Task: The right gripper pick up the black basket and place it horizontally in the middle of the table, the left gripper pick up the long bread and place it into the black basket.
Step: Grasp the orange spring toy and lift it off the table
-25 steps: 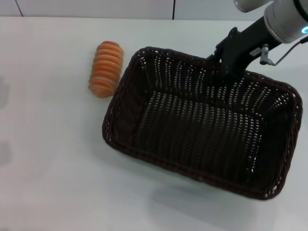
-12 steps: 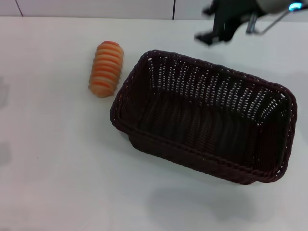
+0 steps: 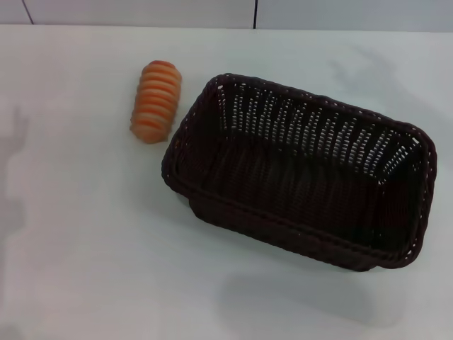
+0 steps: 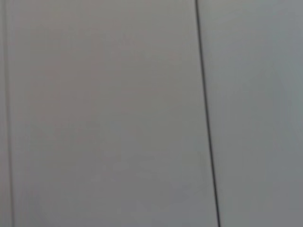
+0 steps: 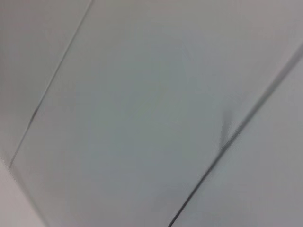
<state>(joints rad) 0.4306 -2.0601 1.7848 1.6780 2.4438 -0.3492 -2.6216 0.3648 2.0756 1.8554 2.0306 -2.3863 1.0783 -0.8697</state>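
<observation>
Neither gripper shows in any view, so the state of their fingers cannot be told, nor how the basket or bread lies relative to them. Both wrist views show only pale grey panels crossed by thin dark seams, with nothing of the counter in them.

In the head view the black basket (image 3: 301, 173) sits flat on the white counter (image 3: 85, 269), open side up and empty, its long side running across the view and angled slightly, right of centre. Its woven sides let light through on the far wall. The long bread (image 3: 156, 100) lies on the counter just beside the basket's far left corner, close to the rim but apart from it.

No writing, brand or label can be read anywhere.
</observation>
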